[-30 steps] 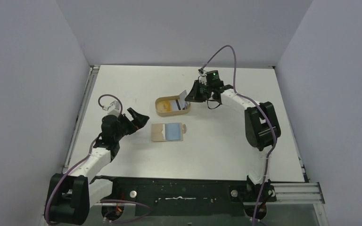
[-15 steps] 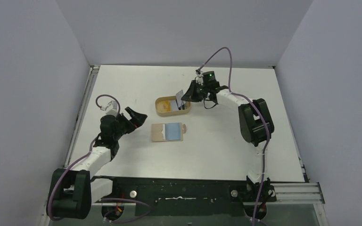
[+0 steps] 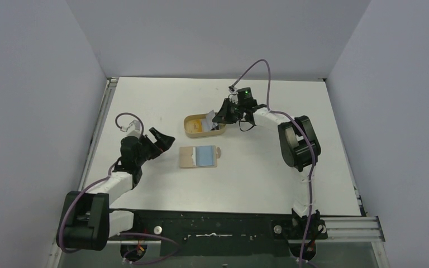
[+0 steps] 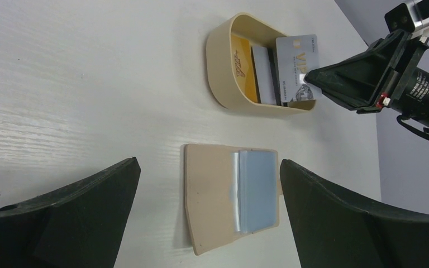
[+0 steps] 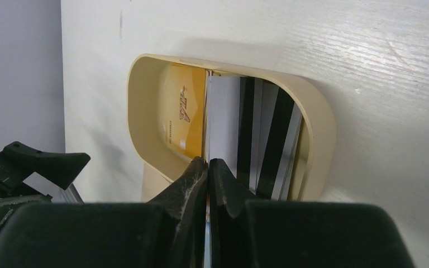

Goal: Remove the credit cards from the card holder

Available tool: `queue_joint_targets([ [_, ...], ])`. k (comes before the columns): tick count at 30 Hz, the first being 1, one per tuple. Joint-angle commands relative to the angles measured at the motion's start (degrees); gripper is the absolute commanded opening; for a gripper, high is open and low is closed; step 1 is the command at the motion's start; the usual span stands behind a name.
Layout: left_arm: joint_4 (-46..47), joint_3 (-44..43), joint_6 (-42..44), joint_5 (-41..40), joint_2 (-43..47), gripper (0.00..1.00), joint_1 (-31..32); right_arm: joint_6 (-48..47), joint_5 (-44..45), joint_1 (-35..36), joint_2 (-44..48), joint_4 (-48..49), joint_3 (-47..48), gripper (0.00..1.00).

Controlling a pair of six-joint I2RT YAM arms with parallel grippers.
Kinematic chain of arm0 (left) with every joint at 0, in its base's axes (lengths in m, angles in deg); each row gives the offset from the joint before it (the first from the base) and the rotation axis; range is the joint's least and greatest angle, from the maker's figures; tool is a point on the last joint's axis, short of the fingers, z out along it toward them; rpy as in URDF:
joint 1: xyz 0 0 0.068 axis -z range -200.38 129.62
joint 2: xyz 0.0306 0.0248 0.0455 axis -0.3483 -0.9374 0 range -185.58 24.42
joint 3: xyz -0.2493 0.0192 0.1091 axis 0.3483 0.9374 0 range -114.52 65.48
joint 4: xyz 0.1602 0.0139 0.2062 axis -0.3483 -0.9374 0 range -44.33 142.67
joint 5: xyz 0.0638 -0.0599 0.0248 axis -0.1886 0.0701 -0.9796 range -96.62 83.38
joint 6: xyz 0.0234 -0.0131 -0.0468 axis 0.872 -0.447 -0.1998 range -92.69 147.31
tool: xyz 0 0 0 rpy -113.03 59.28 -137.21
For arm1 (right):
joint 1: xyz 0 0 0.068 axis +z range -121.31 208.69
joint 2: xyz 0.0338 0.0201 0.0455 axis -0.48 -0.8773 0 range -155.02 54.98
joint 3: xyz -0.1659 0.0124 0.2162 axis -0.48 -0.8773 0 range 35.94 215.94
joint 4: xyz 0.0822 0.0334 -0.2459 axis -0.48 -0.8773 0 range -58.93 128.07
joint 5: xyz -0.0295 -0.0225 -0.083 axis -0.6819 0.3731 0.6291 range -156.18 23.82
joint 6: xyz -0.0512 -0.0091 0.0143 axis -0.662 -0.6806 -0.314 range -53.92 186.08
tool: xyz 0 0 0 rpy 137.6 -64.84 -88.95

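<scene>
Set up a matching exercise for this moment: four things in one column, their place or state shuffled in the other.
Things:
1. card holder
2. grey card
3. orange card
4. left tool

Place or state:
A. resting inside the tray, ungripped
B. fingers spread wide, holding nothing
C. lying unfolded on the table
D. pinched by the right tool over the tray

Pairs: 1-C, 2-D, 3-A, 4-B

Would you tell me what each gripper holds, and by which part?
The right gripper pinches the grey credit card by its long edge; the left gripper holds nothing.
</scene>
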Motion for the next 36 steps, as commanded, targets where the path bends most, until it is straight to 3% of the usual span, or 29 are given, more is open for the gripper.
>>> queue_joint_targets([
  [1, 5.56, -0.81, -0.03, 1.55, -1.75, 0.97, -0.81, -0.30, -0.51, 0.21, -0.27, 2.98, 2.78, 0.00],
  [27, 5.78, -0.80, -1.18, 1.18, -2.60, 0.97, -2.44, -1.10, -0.68, -0.23, -3.48, 1.41, 4.66, 0.00],
  [33, 5.14, -0.98, -0.95, 1.07, -1.95, 0.97, -2.44, -1.15, -0.49, -0.62, -2.31, 1.14, 4.35, 0.14],
  [36, 5.02, -0.98, -0.95, 1.10, -1.78, 0.97, -2.44, -1.48, -0.43, -0.95, -1.62, 0.67, 4.16, 0.16],
])
